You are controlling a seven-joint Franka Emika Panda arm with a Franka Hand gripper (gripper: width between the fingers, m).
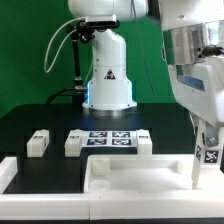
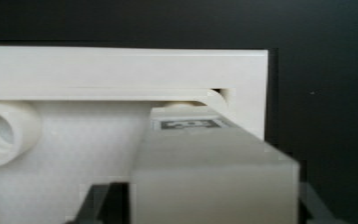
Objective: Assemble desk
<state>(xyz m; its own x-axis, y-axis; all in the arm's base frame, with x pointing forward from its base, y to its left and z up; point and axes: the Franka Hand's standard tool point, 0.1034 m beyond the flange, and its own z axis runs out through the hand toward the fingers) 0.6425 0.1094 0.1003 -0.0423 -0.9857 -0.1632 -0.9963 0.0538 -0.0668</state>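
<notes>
Here, the jaws are closed on one desk leg [image 1: 208, 160], holding it upright at the exterior view's right. Its lower end dips inside the right end of the desk panel [image 1: 120, 180]. That panel lies rim-up on the black tabletop [image 1: 30, 118], at the near side of the scene.

In the wrist view the held leg [image 2: 202, 170] carries a square tag [image 2: 190, 123], and its tip sits at an inner corner of the panel's rim [image 2: 123, 72] — whether it is seated cannot be told. A round socket [image 2: 2, 132] shows in the panel beside it.

Farther back, three loose legs [image 1: 38, 143] [image 1: 75, 143] lie on the tabletop, two left of the marker board [image 1: 108, 140] and one just right of it, apart from the panel.
</notes>
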